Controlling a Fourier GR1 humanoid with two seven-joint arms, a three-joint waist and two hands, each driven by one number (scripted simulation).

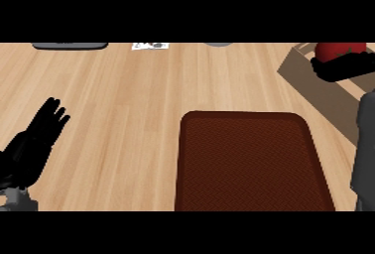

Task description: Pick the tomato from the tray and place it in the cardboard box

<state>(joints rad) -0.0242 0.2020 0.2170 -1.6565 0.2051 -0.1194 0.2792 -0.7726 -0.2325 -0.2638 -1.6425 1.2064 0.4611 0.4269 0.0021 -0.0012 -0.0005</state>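
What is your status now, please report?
Right hand shut on tomato, over the cardboard box. Left hand open, resting at the left. Tray bare. Nothing in the way.

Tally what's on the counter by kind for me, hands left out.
Tomato, in the right hand over the box: 1
Cardboard box: 1
Brown tray: 1
Unclear items cut off at the far edge, grey, white, grey: 3
Total: 6

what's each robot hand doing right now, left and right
Left robot hand: open, holding nothing, at the view's left edge.
Right robot hand: shut on the tomato, over the cardboard box.
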